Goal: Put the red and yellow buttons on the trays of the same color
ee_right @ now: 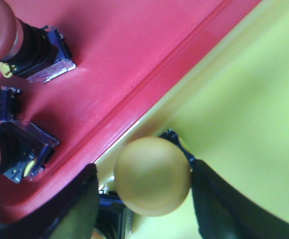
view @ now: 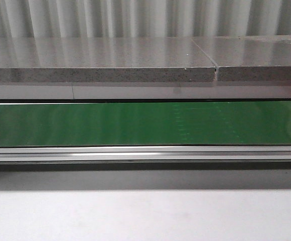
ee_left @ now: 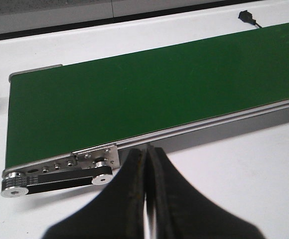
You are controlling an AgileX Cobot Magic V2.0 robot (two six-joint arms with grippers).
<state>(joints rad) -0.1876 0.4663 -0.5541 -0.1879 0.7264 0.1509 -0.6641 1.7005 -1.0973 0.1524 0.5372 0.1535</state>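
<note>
Landmark: we take the long green conveyor belt [view: 145, 123] as our reference; in the front view it runs across the white table [view: 145, 216], with a grey speckled stone ledge [view: 100, 74] behind it.

Left gripper [ee_left: 147, 164]: we see its two black fingers pressed together with nothing between them, hovering over the white table just beside the near rail of the belt, close to the belt's end roller and black drive pulley [ee_left: 55, 181].

Red plastic tray [ee_right: 134, 64]: we see it edge to edge with the yellow-green plastic tray [ee_right: 244, 114]; two red-capped push buttons [ee_right: 15, 37] with black and blue bodies lie on it.

Right gripper [ee_right: 144, 194]: we see its dark fingers spread apart, one on each side of the round yellow-capped push button [ee_right: 153, 175].

Yellow button: we see it between those fingers over the yellow-green tray, just beside the red tray's rim; whether the fingers touch it we cannot tell.
</note>
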